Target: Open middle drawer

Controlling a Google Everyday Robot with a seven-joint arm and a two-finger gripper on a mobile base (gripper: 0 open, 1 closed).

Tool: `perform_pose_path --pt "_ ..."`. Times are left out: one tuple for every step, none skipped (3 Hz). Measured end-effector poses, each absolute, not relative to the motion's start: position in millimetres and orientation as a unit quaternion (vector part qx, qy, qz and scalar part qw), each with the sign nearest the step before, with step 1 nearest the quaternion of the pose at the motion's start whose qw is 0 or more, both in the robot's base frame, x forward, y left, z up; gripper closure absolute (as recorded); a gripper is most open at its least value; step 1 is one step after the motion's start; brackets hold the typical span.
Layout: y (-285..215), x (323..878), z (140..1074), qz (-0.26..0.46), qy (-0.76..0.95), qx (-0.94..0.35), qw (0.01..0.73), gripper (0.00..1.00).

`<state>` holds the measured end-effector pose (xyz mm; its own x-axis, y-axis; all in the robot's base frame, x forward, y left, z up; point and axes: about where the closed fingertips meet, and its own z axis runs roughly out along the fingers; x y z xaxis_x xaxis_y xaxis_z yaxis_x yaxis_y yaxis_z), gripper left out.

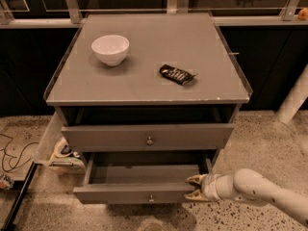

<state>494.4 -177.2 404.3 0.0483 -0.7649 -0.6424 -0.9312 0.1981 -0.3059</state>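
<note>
The middle drawer [130, 194] is a wide shallow grey drawer with a small round knob [151, 198]. It stands pulled out from the grey cabinet [144, 88], and its plain grey interior [144, 173] shows. My gripper [193, 187], on a white arm [260, 190] that comes in from the lower right, is at the right end of the drawer's front. Its fingers stand apart, one [195, 179] over the inner side of the front panel and the other at its outer face. The taller drawer front [110, 137] above has a bigger knob and sits nearly closed.
A white bowl [110, 49] and a dark snack packet [177, 74] lie on the cabinet top. A pale bin [50, 148] with tape rolls hangs at the cabinet's left side. Cables [9, 153] lie on the floor at the left. A white post [294, 100] stands at the right.
</note>
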Motion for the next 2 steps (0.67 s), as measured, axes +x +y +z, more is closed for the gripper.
perform_pose_path --pt "-180 481 395 0.140 0.670 -0.634 0.360 0.11" --pt "-192 451 389 0.161 0.660 -0.644 0.350 0.15"
